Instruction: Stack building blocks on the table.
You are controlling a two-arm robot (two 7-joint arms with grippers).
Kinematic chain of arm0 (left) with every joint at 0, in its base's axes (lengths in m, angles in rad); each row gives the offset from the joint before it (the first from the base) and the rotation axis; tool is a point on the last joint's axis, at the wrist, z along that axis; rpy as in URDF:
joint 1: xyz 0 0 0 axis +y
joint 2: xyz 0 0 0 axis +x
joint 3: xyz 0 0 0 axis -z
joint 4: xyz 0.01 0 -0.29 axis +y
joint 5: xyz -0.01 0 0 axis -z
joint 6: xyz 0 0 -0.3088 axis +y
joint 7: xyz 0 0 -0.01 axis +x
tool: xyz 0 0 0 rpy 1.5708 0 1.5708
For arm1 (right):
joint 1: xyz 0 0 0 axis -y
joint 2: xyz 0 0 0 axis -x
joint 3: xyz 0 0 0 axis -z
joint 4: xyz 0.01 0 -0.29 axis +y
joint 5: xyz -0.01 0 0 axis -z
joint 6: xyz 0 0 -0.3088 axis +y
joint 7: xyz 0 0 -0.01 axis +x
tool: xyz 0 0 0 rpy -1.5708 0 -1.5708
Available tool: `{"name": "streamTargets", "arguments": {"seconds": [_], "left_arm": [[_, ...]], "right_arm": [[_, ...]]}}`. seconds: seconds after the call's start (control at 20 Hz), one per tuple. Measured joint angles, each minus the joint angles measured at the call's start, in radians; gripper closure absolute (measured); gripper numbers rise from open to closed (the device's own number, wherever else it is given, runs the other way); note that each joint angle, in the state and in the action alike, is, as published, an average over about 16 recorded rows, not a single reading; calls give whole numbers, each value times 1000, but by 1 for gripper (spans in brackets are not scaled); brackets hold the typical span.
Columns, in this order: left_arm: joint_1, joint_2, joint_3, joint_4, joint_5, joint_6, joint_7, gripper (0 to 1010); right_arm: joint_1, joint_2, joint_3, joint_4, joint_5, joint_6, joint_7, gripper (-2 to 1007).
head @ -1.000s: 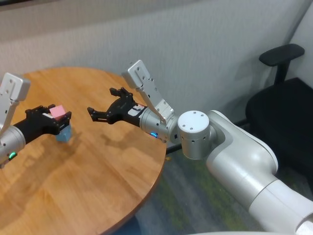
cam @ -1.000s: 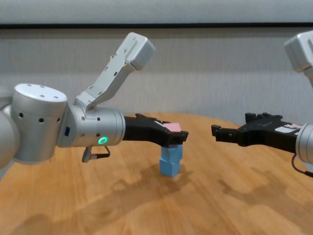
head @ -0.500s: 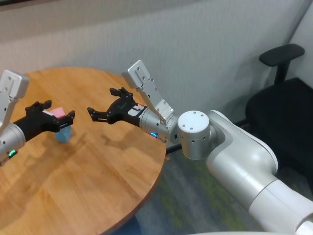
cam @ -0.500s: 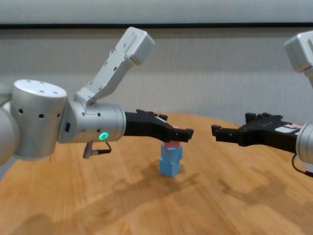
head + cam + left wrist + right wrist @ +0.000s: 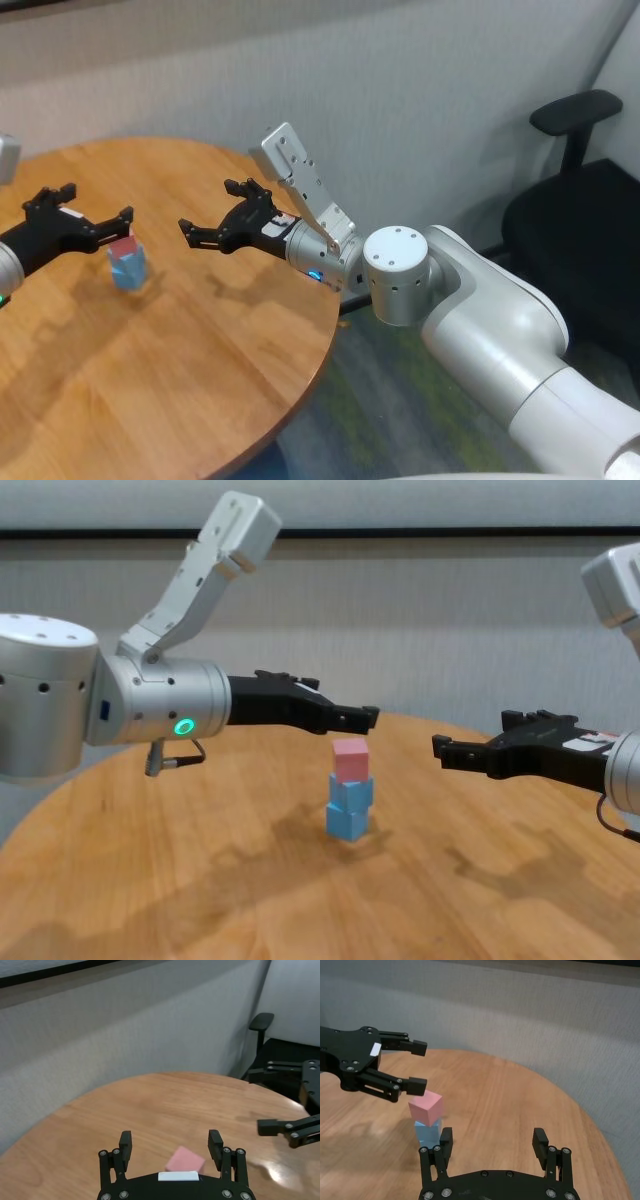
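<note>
Three building blocks stand stacked on the table (image 5: 180, 900): a pink cube (image 5: 350, 761) on top of two light blue cubes (image 5: 348, 806). The stack also shows in the head view, with the pink cube (image 5: 122, 246) on top. My left gripper (image 5: 345, 705) is open just above and behind the stack, touching nothing. From its wrist view the pink cube (image 5: 185, 1160) lies below the open left gripper (image 5: 170, 1139). My right gripper (image 5: 475, 735) hovers open and empty to the right of the stack. Its wrist view looks across at the stack (image 5: 426, 1120).
The round table's edge (image 5: 325, 330) curves close under my right arm. A black office chair (image 5: 580, 200) stands off the table at the far right. A grey wall runs behind the table.
My left gripper opened, let go of the pink cube on top of the two blue cubes, then drew back and up from the stack. The right arm has not moved.
</note>
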Motion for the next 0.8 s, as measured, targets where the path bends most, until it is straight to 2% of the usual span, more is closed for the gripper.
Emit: {"name": "streamTargets", "arguments": {"seconds": [0.4, 0.8], "left_arm": [[20, 53, -34, -36, -9, -13, 37, 8], [65, 119, -79, -92, -8, -27, 76, 8]], "right_arm": [[0, 0, 0, 0, 0, 0, 0, 1], [0, 0, 0, 0, 0, 0, 0, 0]]}}
